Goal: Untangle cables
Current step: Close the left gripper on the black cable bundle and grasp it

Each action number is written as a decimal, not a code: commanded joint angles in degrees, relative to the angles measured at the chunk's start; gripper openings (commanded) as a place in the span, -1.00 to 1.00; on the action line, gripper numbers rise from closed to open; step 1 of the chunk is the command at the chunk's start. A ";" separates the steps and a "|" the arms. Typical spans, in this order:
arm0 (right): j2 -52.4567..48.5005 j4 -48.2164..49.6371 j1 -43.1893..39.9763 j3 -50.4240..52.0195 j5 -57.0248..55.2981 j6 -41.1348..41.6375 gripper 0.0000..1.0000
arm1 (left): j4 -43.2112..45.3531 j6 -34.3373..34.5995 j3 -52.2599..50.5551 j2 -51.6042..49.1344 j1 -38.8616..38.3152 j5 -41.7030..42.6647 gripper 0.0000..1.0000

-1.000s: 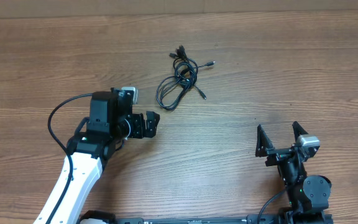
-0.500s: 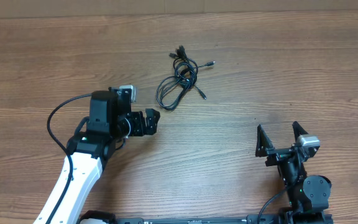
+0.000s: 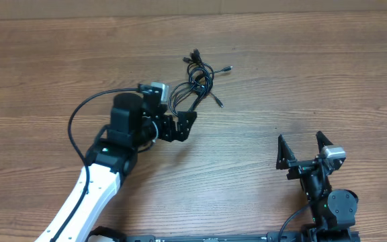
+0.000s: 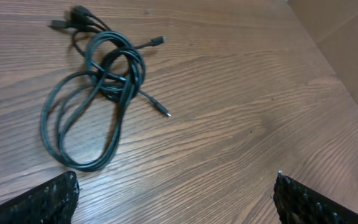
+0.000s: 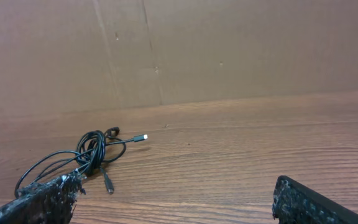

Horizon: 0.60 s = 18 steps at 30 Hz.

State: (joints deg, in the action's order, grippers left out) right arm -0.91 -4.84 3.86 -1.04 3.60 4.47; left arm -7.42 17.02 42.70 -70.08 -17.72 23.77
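From the left wrist I see the cables as separate loops, but overhead they are just a clump. The left end effector and right end effector both gape wide, empty.

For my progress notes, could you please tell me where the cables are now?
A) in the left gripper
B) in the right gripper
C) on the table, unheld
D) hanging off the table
C: the cables lie bundled on the table, with the left gripper and right gripper both open and empty.

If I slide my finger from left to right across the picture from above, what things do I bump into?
White arm → cables → right gripper. The left gripper lines up with the cables, so I skipped it.
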 commanded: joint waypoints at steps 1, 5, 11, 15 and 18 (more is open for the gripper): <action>0.09 0.17 0.26 0.55 -0.57 -0.02 0.99 | 1.16 2.23 1.31 -1.20 -2.40 -5.35 0.99; 0.09 0.20 0.26 0.55 -0.55 -0.02 1.00 | 5.35 5.57 1.31 -4.11 -3.23 -6.84 1.00; 0.09 0.20 0.26 0.55 -0.57 -0.04 1.00 | 11.74 8.98 3.08 -10.47 -3.48 -6.82 1.00; 0.09 0.20 0.26 0.55 -0.57 -0.02 1.00 | 12.17 8.90 6.51 -14.75 -4.63 -8.63 0.99; 0.09 0.20 0.26 0.55 -0.57 -0.02 1.00 | 11.89 8.85 9.64 -17.75 -6.05 -12.48 0.99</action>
State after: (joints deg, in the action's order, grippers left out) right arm -0.91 -4.78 3.86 -1.02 3.57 4.43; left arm 4.29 24.99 48.01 -85.34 -22.22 15.81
